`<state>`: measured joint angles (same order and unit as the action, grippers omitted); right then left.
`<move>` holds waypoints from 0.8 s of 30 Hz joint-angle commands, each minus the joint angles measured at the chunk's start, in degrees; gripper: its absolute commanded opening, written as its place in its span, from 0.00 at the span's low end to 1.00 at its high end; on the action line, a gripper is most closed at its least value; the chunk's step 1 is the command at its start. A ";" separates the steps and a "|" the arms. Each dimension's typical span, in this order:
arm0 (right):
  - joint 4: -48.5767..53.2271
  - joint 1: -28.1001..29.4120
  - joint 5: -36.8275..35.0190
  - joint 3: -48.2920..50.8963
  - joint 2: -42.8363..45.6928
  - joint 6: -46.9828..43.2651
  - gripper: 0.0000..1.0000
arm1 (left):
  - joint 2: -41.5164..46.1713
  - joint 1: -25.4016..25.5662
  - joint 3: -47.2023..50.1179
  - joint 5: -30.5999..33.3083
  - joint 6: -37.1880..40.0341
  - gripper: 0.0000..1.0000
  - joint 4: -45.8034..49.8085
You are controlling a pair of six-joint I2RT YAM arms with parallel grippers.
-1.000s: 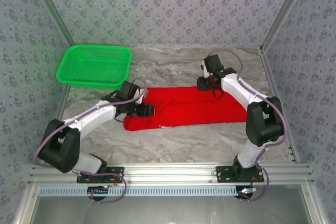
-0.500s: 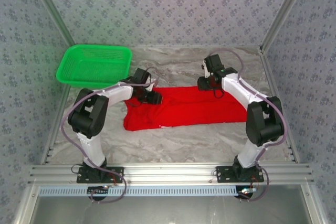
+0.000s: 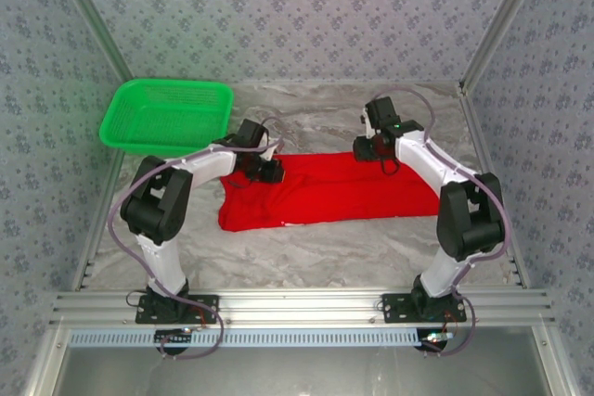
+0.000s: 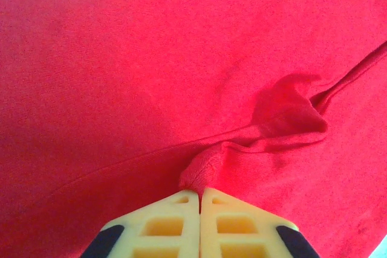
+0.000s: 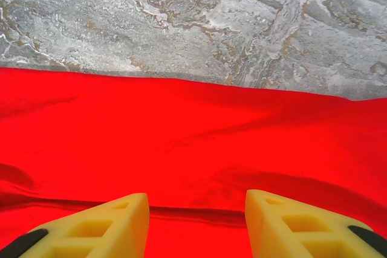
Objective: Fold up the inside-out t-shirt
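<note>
The inside-out t-shirt (image 3: 334,190) lies as a long red strip across the middle of the marble table, plain red side up. My left gripper (image 3: 269,170) sits at its far left corner. In the left wrist view the yellow jaws are pressed together and my left gripper (image 4: 199,193) is shut on a small pinched ridge of the t-shirt (image 4: 151,70). My right gripper (image 3: 369,149) hovers at the t-shirt's far edge, right of centre. In the right wrist view my right gripper (image 5: 196,200) is open over the red cloth (image 5: 181,143), a hem line running between the fingertips.
A green plastic basket (image 3: 167,116) stands at the back left, just behind the left arm. Patterned walls with metal posts close in the table on three sides. Bare marble (image 3: 316,248) stretches between the t-shirt and the arm bases.
The left arm swung from the t-shirt's near left part up to its far left corner and its jaws closed on the cloth. The right arm barely moved.
</note>
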<state>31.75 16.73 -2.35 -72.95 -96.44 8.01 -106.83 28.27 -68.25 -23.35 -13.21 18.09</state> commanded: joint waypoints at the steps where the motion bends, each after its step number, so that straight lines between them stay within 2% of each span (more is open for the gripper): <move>1: 2.43 -0.93 -1.95 0.24 3.38 -1.15 0.47 | 5.65 3.70 1.99 -2.56 -1.10 0.04 0.40; 6: 3.80 -2.89 -2.68 0.57 4.86 -0.91 0.48 | 7.38 12.43 5.30 -4.64 -4.98 0.06 -1.15; 9: 4.53 -4.39 -2.25 0.83 4.78 -0.38 0.48 | 6.24 16.81 4.80 -4.51 -5.10 0.20 0.50; 12: 4.65 -5.12 -1.54 1.23 4.55 0.54 0.48 | 6.63 18.10 3.64 -4.38 -3.79 0.27 3.19; 17: 2.98 -4.19 0.82 2.07 4.41 1.26 0.48 | 12.80 15.94 4.70 -2.16 -0.90 0.40 4.62; 22: -3.45 0.50 13.06 4.13 4.21 1.56 0.48 | 15.60 6.93 9.17 1.90 -7.25 0.44 1.94; 24: -4.38 2.58 15.79 4.13 3.04 2.55 0.49 | 15.33 3.25 10.75 4.67 -9.41 0.46 1.47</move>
<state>30.33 16.64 5.65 -69.19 -92.73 8.82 -91.59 35.38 -60.01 -23.24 -18.65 19.62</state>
